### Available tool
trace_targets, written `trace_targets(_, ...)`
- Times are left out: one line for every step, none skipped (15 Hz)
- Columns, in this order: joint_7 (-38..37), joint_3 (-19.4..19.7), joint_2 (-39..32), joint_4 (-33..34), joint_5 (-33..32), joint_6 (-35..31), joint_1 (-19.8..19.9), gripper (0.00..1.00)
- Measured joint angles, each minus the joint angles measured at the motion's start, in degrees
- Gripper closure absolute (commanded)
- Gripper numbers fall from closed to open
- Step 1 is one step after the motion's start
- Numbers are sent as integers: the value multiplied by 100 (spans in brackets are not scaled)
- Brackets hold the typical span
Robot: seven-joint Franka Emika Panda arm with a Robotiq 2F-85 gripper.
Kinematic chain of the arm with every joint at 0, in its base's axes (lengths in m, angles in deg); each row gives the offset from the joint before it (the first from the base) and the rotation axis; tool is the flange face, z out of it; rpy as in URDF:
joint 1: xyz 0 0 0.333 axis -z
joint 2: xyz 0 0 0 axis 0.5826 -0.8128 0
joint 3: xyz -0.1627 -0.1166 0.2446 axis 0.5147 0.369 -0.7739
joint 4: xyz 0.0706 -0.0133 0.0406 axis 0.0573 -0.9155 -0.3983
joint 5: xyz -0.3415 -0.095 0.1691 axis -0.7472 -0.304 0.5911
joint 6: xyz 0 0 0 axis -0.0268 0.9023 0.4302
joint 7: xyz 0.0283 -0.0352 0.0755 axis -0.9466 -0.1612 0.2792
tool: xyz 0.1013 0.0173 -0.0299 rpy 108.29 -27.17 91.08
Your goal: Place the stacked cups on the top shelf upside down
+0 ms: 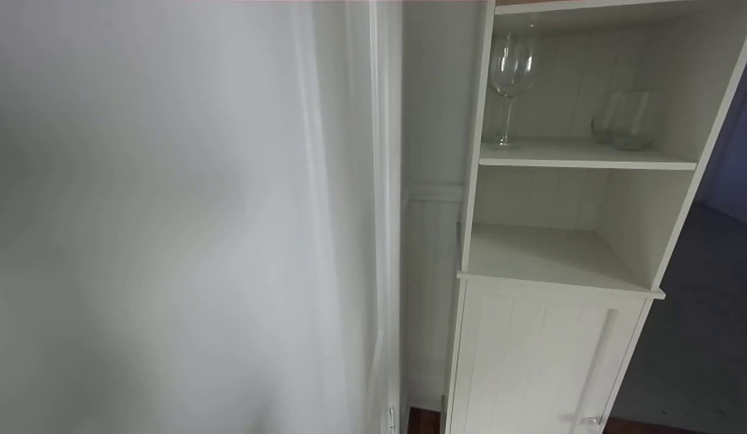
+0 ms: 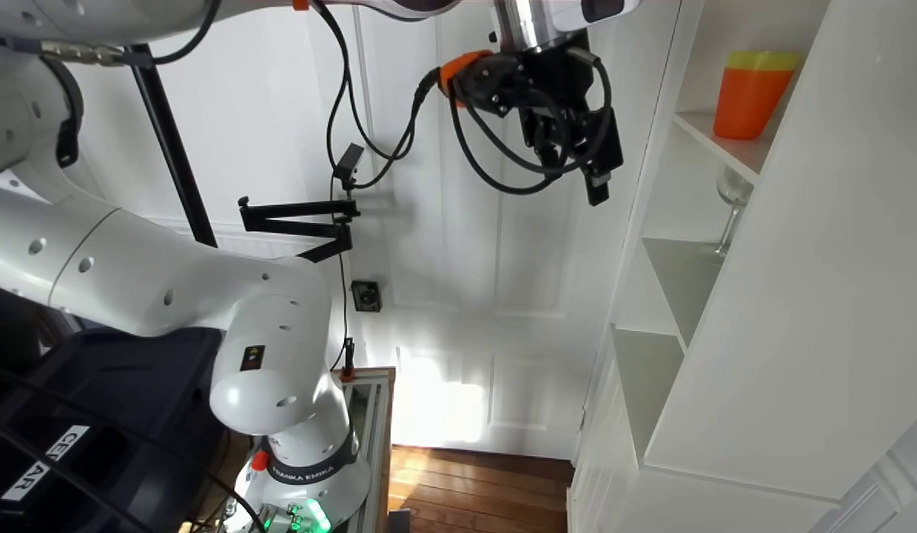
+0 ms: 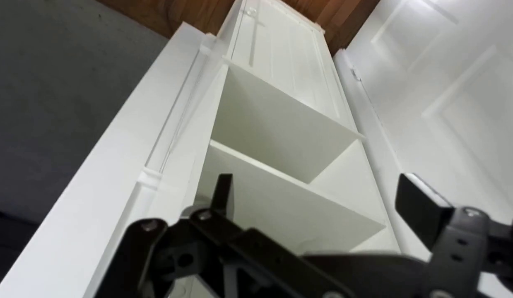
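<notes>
A stack of cups (image 2: pixel 750 104), orange with a yellow-green rim band on top, stands on the top shelf (image 2: pixel 724 144) of a white cabinet in an exterior view. The wider end is up, so the stack looks upright. The front edge of that shelf also shows at the top of an exterior view (image 1: pixel 590 7), where the cups are out of view. My gripper (image 2: pixel 600 176) hangs to the left of the cabinet, apart from the cups and lower than them in the picture. In the wrist view the gripper (image 3: pixel 322 200) has its fingers wide apart with nothing between them. No cups show there.
On the shelf below stand a stemmed wine glass (image 1: pixel 510 66) and clear tumblers (image 1: pixel 629 120). The cabinet's side panel (image 2: pixel 821 296) and a white door (image 2: pixel 458 244) flank the arm. Cables (image 2: pixel 532 178) loop around the wrist.
</notes>
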Motion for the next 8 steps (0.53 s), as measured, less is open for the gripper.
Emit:
trace_targets(18, 11, -7, -33, 112, -323, -37, 0)
trace_targets(35, 19, -25, -76, 237, -690, -83, 0)
trace_targets(37, 25, -52, -127, 365, -1066, -131, 0)
trace_targets(37, 29, -90, -178, 511, -1442, -186, 0)
trace_targets(37, 33, -135, -226, 664, -1813, -244, 0)
trace_targets(37, 45, -180, -277, 820, -2174, -309, 0)
trace_targets(37, 61, -229, -320, 984, -2516, -384, 0)
trace_targets(37, 85, -280, -352, 1153, -2866, -471, 0)
